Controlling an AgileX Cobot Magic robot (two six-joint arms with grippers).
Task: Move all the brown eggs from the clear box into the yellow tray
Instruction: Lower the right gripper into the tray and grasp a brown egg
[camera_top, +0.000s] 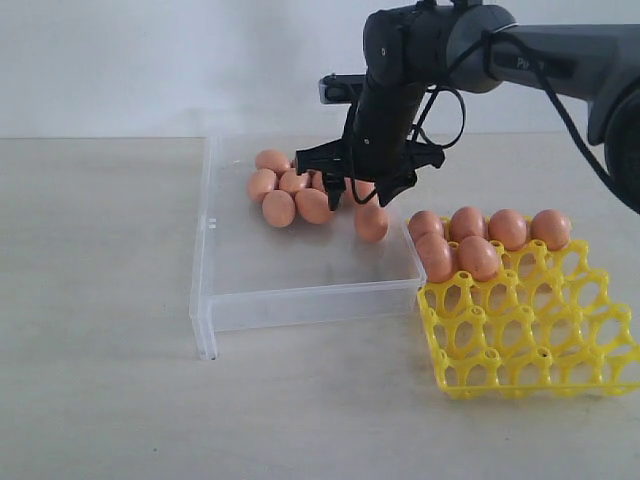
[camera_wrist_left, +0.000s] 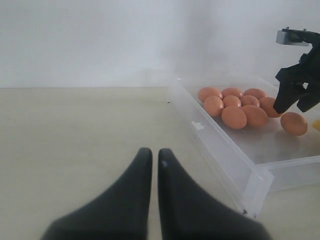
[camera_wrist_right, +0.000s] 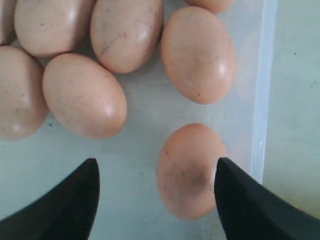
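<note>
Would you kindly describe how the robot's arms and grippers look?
The right arm is dark grey, with rounded joint housings, faint lettering on one link and a black cable looping beside the wrist. The right gripper is black and angular, with a grey box above it. The left gripper has two matte black, tapering fingers.

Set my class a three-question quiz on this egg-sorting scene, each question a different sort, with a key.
1. True or false: the right gripper stands open over a loose egg in the clear box.
2. How many brown eggs sit in the yellow tray?
3. The left gripper is: A holding an egg; B shut, over bare table; C inside the tray.
Key: 1 true; 2 six; 3 B.
</note>
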